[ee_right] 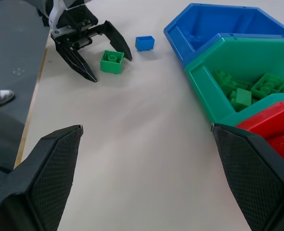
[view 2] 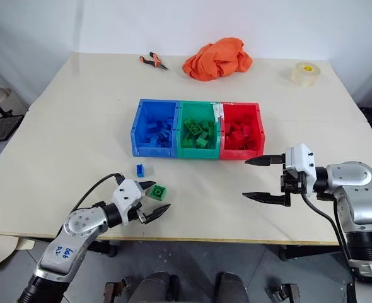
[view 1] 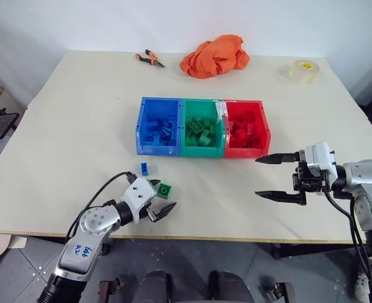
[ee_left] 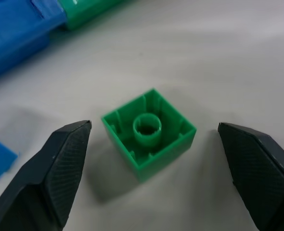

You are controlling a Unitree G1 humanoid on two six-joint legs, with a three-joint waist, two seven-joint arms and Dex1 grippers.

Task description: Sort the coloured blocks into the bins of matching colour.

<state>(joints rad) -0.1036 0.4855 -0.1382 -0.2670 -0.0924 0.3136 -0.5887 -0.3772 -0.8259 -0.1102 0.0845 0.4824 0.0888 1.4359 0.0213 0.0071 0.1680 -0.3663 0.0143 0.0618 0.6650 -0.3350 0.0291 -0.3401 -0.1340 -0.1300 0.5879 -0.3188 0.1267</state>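
A small green block (view 1: 164, 189) lies on the table near the front edge, its hollow underside turned toward my left wrist camera. My left gripper (view 1: 165, 193) stands open around it, one finger on each side and neither touching. A small blue block (view 1: 145, 168) lies just beyond, toward the bins. The blue bin (view 1: 140, 129), green bin (view 1: 202, 151) and red bin (view 1: 244, 152) sit joined in a row mid-table, each holding several blocks of its own colour. My right gripper (view 1: 256, 177) hangs open and empty in front of the red bin, pointing left.
At the table's far side lie orange-handled pliers (view 1: 149, 59), a crumpled orange cloth (view 1: 214, 55) and a roll of clear tape (view 1: 302, 71). The table's front edge (view 1: 205, 238) runs just behind the left gripper.
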